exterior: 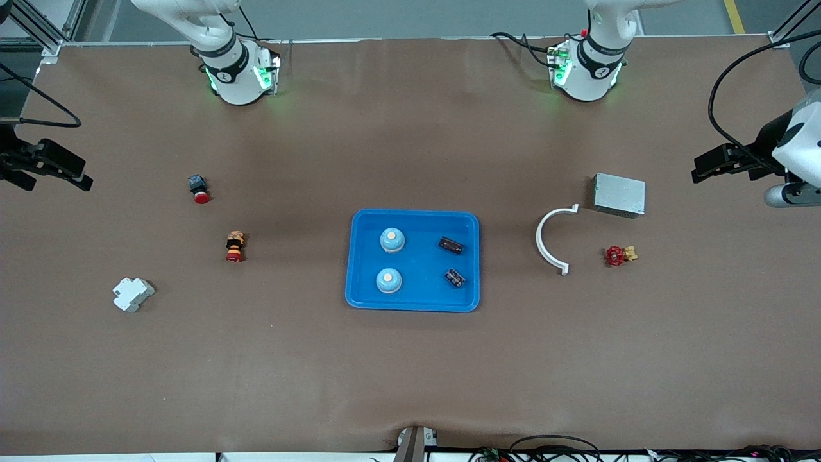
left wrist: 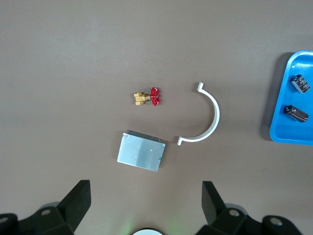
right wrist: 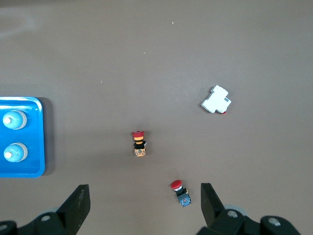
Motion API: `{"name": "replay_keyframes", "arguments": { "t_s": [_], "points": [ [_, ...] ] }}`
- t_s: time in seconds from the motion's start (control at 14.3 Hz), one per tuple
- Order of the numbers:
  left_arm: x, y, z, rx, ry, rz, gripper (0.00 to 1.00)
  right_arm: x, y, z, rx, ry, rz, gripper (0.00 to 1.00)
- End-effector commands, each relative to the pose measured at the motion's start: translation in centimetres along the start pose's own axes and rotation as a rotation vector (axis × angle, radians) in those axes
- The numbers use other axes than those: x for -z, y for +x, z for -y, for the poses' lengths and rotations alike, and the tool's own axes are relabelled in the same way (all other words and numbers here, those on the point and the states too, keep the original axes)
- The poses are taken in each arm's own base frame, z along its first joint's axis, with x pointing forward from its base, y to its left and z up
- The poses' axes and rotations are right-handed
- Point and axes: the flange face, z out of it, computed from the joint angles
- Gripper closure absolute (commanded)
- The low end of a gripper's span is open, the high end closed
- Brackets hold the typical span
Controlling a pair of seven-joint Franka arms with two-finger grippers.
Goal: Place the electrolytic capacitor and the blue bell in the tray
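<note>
Front view: both arms wait at the ends of the brown worktop [exterior: 410, 372], the left claw [exterior: 705, 168] parked over the left arm's end and the right claw [exterior: 61, 173] over the right arm's end. Each claw is spread wide, released, gripping and touching nothing.

At the middle of the worktop sits the blue tray [exterior: 414, 305]. It holds four parts: two blue bells [exterior: 392, 240] with pale tops, one nearer the front camera than the other, toward the right arm's end of the tray, and two dark electrolytic capacitors [exterior: 451, 244] lying on their sides, toward the left arm's end.

Outside the tray, toward the left arm's end, lie three things: one white half-ring clamp [exterior: 548, 240], one grey metal box [exterior: 619, 194] and one small brass valve with a red handwheel [exterior: 619, 255]. Toward the right arm's end lie three more: one red-capped push button on a dark body [exterior: 199, 188], one red-capped button with an orange-and-black body [exterior: 235, 246] and one white circuit breaker [exterior: 133, 294].

Left wrist view takes in the clamp, box, valve and only the tray's edge with both capacitors, no bells. Right wrist view shows the two buttons, the breaker and the tray's edge with both bells, no capacitors. Only the front view shows all four parts together.
</note>
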Motion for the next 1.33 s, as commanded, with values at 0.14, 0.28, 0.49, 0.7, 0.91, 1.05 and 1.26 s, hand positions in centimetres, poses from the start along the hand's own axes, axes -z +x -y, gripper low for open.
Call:
{"name": "replay_keyframes", "arguments": {
  "t_s": [0.14, 0.28, 0.49, 0.7, 0.91, 1.05, 1.26],
  "points": [
    [0.6, -0.2, -0.1, -0.004, -0.017, -0.006, 0.00, 0.2, -0.5, -0.4, -0.007, -0.041, 0.005, 0.00],
    [0.6, -0.3, -0.2, -0.006, -0.016, -0.006, 0.00, 0.2, -0.7, -0.4, -0.009, -0.041, 0.019, 0.00],
    [0.5, -0.3, -0.2, -0.006, -0.016, -0.004, 0.00, 0.2, -0.7, -0.4, -0.009, -0.041, 0.019, 0.00],
    [0.5, -0.3, -0.2, -0.006, -0.016, -0.004, 0.00, 0.1, -0.7, -0.5, -0.010, -0.041, 0.019, 0.00],
    [0.4, -0.2, -0.2, -0.006, -0.016, -0.002, 0.00, 0.1, -0.7, -1.2, -0.024, -0.040, 0.017, 0.00],
    [0.5, -0.2, -0.2, -0.006, -0.018, -0.004, 0.00, -0.1, -0.6, -1.5, -0.029, -0.040, 0.018, 0.00],
    [0.4, -0.2, -0.2, -0.006, -0.018, -0.002, 0.00, -0.1, -0.6, -1.8, -0.033, -0.041, 0.017, 0.00]
  ]
}}
